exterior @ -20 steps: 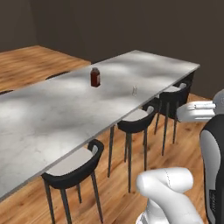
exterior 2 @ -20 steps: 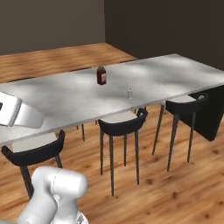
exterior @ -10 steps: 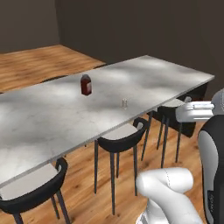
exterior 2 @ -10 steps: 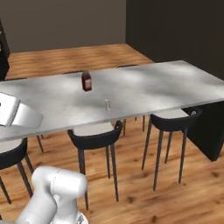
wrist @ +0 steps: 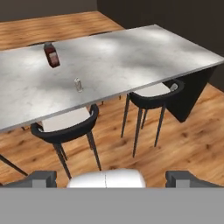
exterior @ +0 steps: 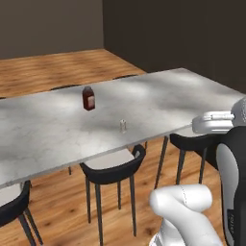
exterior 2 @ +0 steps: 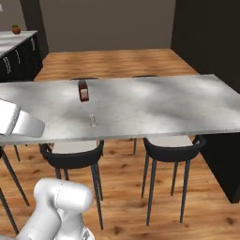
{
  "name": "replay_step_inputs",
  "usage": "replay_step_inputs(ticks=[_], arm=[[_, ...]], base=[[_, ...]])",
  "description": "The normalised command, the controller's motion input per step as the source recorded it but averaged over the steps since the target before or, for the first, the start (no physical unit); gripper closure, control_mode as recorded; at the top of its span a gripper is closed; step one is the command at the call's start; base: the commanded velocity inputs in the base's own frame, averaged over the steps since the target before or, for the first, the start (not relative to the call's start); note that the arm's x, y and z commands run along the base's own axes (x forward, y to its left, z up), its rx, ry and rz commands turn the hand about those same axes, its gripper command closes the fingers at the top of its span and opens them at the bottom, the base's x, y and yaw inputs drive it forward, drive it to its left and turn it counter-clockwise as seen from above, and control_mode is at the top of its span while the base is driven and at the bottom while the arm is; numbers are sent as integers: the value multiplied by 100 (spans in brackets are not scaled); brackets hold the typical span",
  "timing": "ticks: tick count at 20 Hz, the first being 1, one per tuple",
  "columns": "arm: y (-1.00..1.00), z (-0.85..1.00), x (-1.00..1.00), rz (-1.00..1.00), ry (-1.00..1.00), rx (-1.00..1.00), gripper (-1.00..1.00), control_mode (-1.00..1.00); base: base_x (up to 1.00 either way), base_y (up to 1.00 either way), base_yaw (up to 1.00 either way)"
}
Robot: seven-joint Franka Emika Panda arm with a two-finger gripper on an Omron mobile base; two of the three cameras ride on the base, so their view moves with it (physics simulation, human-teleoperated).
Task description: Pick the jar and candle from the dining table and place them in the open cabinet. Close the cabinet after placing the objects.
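Swung round with the base over the last second, so whole view shifted: dining table point(exterior: 158, 96) now seen more square-on and nearer, things on it not themselves moved. Stands long and marble-topped, with a small red-brown jar point(exterior: 88, 98) upright near the middle and a tiny pale candle point(exterior: 123, 126) closer to the near edge, well apart from each other. Both wanted (the jar and candle to be picked). Chairs point(wrist: 65, 124) tucked under the near side, seats partly beneath the top, which keeps the base from driving close there.

Gripper point(wrist: 111, 178) held high and back from the table, looking down over its far end; fingertips point(wrist: 43, 177) spread about as wide as they go, nothing between them. Probably carried that way to travel ready for a first grasp.

Jar and candle both stand in plain view on the table. Judged still at the approach stage: no pick made, cabinet work all to come.
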Motion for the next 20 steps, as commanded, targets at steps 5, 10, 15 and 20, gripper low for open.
replay_step_inputs(ticks=[5,10,15,20], arm=[[0,0,0,0,0,0,-100,100],[0,0,0,0,0,0,-100,100],[0,0,0,0,0,0,-100,100],[0,0,0,0,0,0,-100,100]], base=[[57,-27,18],[65,15,2],[53,23,19],[8,1,5]])
